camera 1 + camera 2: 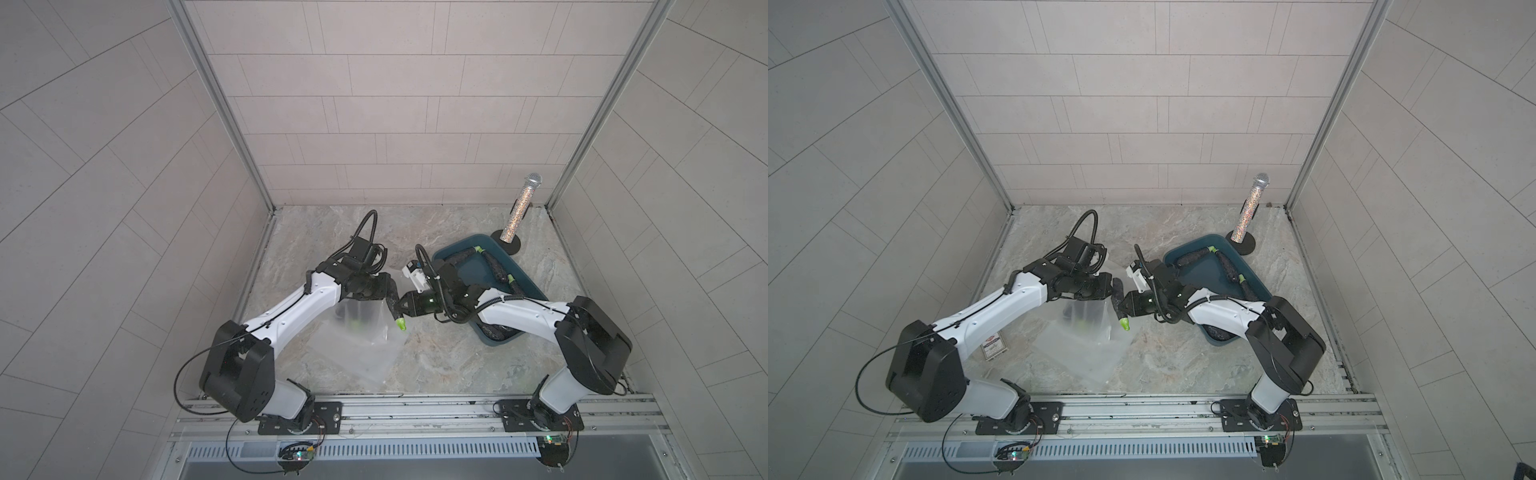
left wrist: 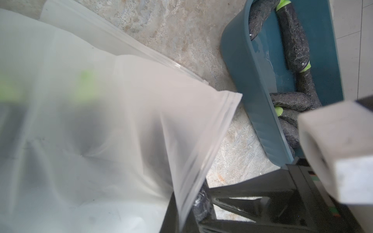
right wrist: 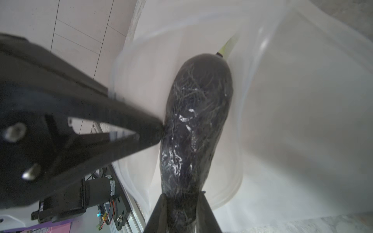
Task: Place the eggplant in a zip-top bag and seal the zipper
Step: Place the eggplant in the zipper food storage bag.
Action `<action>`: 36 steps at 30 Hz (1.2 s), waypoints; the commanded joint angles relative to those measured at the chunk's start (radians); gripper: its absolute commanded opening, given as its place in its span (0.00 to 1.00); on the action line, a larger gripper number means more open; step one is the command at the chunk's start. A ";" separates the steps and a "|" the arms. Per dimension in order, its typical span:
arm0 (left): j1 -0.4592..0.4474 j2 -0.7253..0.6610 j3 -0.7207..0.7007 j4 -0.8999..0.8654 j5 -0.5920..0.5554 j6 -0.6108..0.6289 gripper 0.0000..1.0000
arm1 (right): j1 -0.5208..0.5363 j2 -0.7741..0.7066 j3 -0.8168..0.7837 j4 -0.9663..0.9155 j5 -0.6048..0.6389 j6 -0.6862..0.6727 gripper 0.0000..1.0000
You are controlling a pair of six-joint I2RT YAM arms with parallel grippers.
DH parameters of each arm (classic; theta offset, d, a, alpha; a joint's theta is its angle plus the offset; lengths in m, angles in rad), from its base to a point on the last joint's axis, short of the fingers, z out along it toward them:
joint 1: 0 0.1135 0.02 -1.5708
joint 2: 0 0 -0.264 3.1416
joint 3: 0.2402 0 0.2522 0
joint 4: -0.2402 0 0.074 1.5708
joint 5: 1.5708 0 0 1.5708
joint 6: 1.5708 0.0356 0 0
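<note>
Lower dark green-stemmed eggplant (image 3: 197,113), clamped in part-open right gripper (image 3: 181,209), blunt-end-first into clear plastic zip-top bag (image 1: 361,345), rim pinched in closed left gripper (image 3: 158,132).

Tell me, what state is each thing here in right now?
left claw: shut on the rim of the bag, holding it up.
right claw: shut on the eggplant.
bag: unsealed, mouth open.
eggplant: off the table, blunt end at the open mouth; how far in is unclear.
bin: upright, holds spare eggplants.
microphone: upright in its stand.
</note>
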 commanded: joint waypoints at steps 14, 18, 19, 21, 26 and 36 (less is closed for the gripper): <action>-0.016 -0.052 0.011 -0.004 0.026 0.000 0.00 | 0.001 0.156 0.177 -0.008 0.096 0.208 0.17; -0.014 -0.058 0.013 0.000 0.041 -0.011 0.00 | 0.003 0.165 0.210 -0.027 0.148 0.231 0.20; -0.015 -0.061 0.014 0.004 0.042 -0.014 0.00 | 0.005 0.167 0.216 -0.034 0.156 0.229 0.20; -0.012 -0.067 0.015 0.008 0.047 -0.025 0.00 | 0.011 0.174 0.229 -0.054 0.182 0.215 0.21; 0.004 -0.077 0.015 0.027 0.074 -0.046 0.00 | 0.021 0.191 0.232 -0.061 0.220 0.201 0.22; 0.045 -0.084 0.009 0.036 0.095 -0.062 0.00 | 0.043 0.213 0.265 -0.091 0.279 0.155 0.34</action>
